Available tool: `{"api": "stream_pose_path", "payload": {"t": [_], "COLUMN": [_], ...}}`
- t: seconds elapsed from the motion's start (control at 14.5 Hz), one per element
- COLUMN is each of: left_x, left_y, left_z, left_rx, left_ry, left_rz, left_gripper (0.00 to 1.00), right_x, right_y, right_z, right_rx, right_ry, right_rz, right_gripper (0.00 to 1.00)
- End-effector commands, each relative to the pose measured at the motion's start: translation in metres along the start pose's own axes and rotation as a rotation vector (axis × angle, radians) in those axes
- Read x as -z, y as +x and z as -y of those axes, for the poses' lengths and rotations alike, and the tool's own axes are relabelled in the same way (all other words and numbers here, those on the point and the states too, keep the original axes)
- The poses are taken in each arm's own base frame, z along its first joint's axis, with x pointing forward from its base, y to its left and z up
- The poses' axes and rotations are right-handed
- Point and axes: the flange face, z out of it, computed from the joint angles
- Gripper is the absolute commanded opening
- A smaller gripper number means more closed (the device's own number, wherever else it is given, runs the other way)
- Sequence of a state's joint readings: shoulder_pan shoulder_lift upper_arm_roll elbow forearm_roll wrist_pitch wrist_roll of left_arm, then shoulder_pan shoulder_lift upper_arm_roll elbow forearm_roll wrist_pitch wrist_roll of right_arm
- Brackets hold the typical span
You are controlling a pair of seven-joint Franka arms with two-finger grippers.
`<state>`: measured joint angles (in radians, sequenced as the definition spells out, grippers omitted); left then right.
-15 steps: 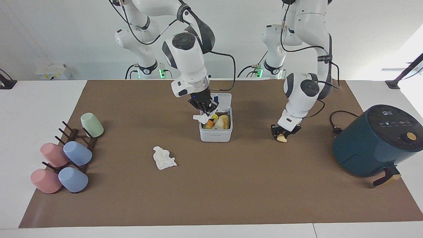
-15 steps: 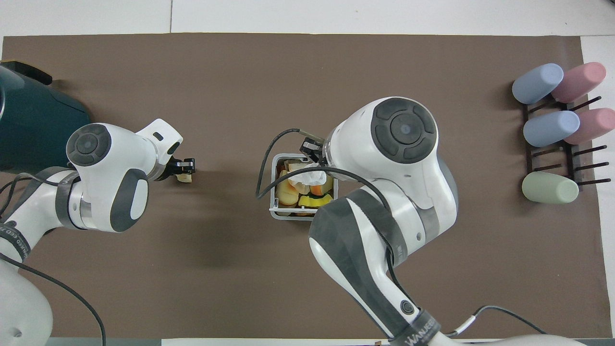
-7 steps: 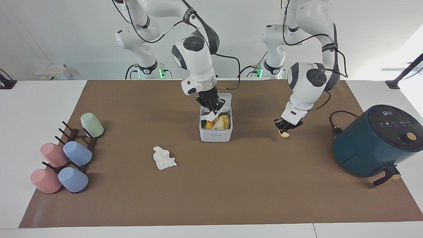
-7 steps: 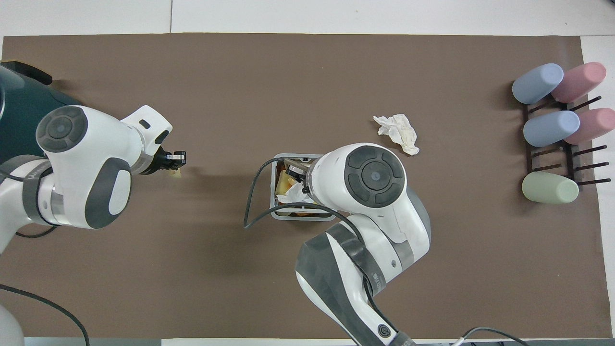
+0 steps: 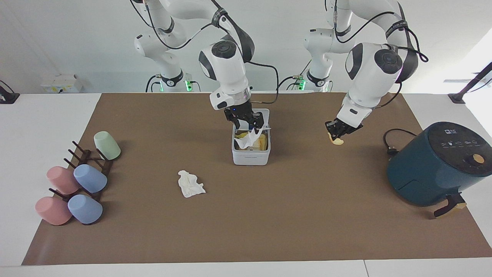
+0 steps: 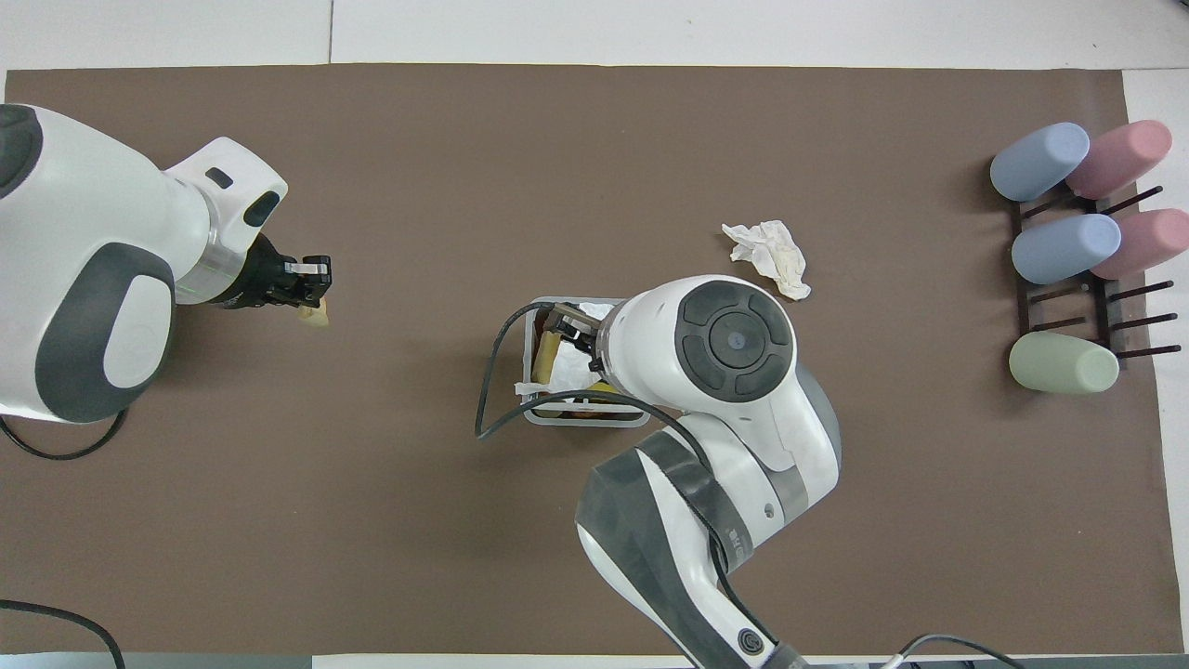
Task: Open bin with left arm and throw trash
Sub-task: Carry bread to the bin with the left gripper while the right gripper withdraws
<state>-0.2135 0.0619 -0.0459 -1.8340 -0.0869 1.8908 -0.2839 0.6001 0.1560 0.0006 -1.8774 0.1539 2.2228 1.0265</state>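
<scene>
The white bin (image 5: 250, 157) stands mid-mat with its lid (image 5: 263, 114) up on the robots' side, and it holds food scraps. My right gripper (image 5: 248, 124) hangs just over the bin, fingers open. A crumpled white tissue (image 5: 246, 141) lies in the bin below it and drapes over the rim (image 6: 531, 409); it also shows in the overhead view (image 6: 563, 372). My left gripper (image 5: 336, 135) is shut on the pale yellow food scrap (image 5: 338, 141) and holds it in the air above the mat, toward the left arm's end. A second tissue (image 5: 190, 184) lies on the mat, farther from the robots than the bin.
A dark teal air fryer (image 5: 438, 161) with its cable (image 5: 392, 138) stands at the left arm's end. A dark rack (image 5: 92, 163) with several pastel cups (image 6: 1064, 246) sits at the right arm's end.
My right gripper moved over the bin and let the tissue go into it. My left gripper rose with the food scrap off the mat.
</scene>
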Motion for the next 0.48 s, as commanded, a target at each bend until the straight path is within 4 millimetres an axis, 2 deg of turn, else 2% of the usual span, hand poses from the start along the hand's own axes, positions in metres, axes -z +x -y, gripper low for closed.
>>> {"api": "stream_pose_path", "payload": {"t": [0.0,0.14,0.21,0.34,0.41], "left_x": [0.015,0.015,0.015,0.011,0.011], "left_y": [-0.006,-0.009,-0.010,-0.019,-0.025], "left_z": [-0.020,-0.031,-0.036,-0.056,-0.070], "left_rx": [0.037,0.070,0.065,0.045,0.050], "left_ry": [-0.038,-0.044,-0.045,-0.046,-0.056], "left_rz": [0.004,-0.005,-0.005,-0.008,-0.021], "left_gripper": [0.00,0.00,0.00,0.00,0.00], "right_x": [0.017,0.021,0.023,0.028,0.027], "right_y": [0.017,0.034,0.044,0.092,0.108], "right_z": [0.005,-0.001,-0.006,-0.038,-0.051], "right_rx": [-0.013,0.005,0.082,0.286,0.421], "right_ry": [0.026,0.025,0.012,-0.050,-0.058], "right_rz": [-0.011,-0.024,-0.035,-0.065,-0.072], "right_gripper": [1.00,1.00,1.00,1.00,1.00]}}
